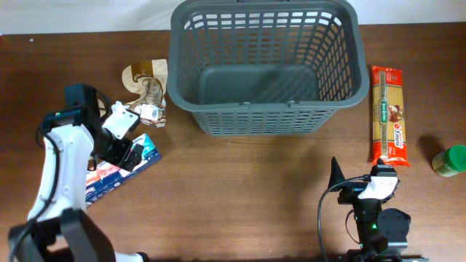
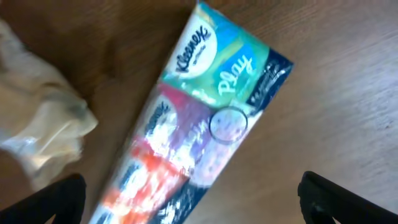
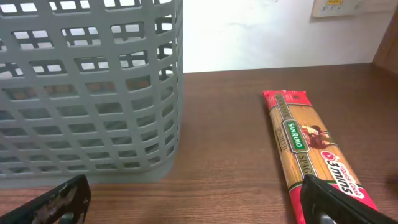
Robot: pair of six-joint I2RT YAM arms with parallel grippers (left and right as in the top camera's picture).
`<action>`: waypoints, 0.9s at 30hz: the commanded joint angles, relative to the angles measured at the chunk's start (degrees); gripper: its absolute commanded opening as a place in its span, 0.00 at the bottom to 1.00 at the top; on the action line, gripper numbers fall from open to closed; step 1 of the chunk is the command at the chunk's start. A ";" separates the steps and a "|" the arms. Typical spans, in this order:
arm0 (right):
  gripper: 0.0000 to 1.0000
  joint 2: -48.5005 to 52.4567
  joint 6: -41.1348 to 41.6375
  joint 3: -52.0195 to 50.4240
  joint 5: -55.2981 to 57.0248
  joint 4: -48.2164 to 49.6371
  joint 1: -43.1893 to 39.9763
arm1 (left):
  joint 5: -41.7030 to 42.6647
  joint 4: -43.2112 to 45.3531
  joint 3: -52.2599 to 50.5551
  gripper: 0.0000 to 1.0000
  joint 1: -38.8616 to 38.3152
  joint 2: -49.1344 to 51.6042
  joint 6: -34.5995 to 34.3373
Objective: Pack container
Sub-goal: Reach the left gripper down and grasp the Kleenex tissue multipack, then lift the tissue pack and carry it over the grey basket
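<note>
Left wrist shows left gripper (image 2: 186, 194) wide above the tissue pack (image 2: 205, 118); right gripper (image 3: 189, 194) wide, empty.

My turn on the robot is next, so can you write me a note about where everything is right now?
Left hand: open, holding nothing, hovering above the colourful plastic-wrapped Kleenex tissue pack on the brown wooden table.
Right hand: open, empty, low over the table by the long red-and-yellow spaghetti packet.
Large dark grey plastic lattice basket: far middle of the table, nothing inside.
Done: nothing packed yet.
Left: tissues, spaghetti, the crumpled brown-and-white bag left of the basket, and the green-lidded jar at the right edge probably all go in.
</note>
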 commanded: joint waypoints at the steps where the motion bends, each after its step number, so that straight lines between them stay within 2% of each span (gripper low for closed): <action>1: 0.99 -0.50 0.24 -0.42 -0.70 -0.09 0.52 | 3.96 1.25 0.22 0.99 0.26 4.42 1.68; 8: 0.99 -0.48 0.24 -0.42 -0.70 -0.07 0.52 | 4.26 3.02 -2.56 1.00 0.22 9.09 11.10; 12: 0.99 -0.50 0.24 -0.42 -0.70 -0.09 0.52 | 1.64 4.63 -3.85 0.99 0.22 11.56 15.37; 17: 0.99 -0.48 0.24 -0.42 -0.70 -0.07 0.52 | 1.38 5.99 -3.98 0.98 0.22 16.87 16.33; 24: 0.99 -0.48 0.24 -0.42 -0.70 -0.07 0.52 | 6.97 7.06 -3.98 0.99 0.28 20.15 14.03; 25: 0.99 -0.48 0.24 -0.42 -0.70 -0.09 0.52 | 7.34 7.23 -3.98 0.70 0.28 20.15 14.08; 26: 0.99 -0.50 0.24 -0.42 -0.70 -0.09 0.52 | 7.34 7.30 -3.98 0.45 0.28 20.15 14.12; 27: 0.99 -0.48 0.24 -0.42 -0.70 -0.07 0.52 | 7.34 7.69 -3.98 0.07 0.28 20.15 14.23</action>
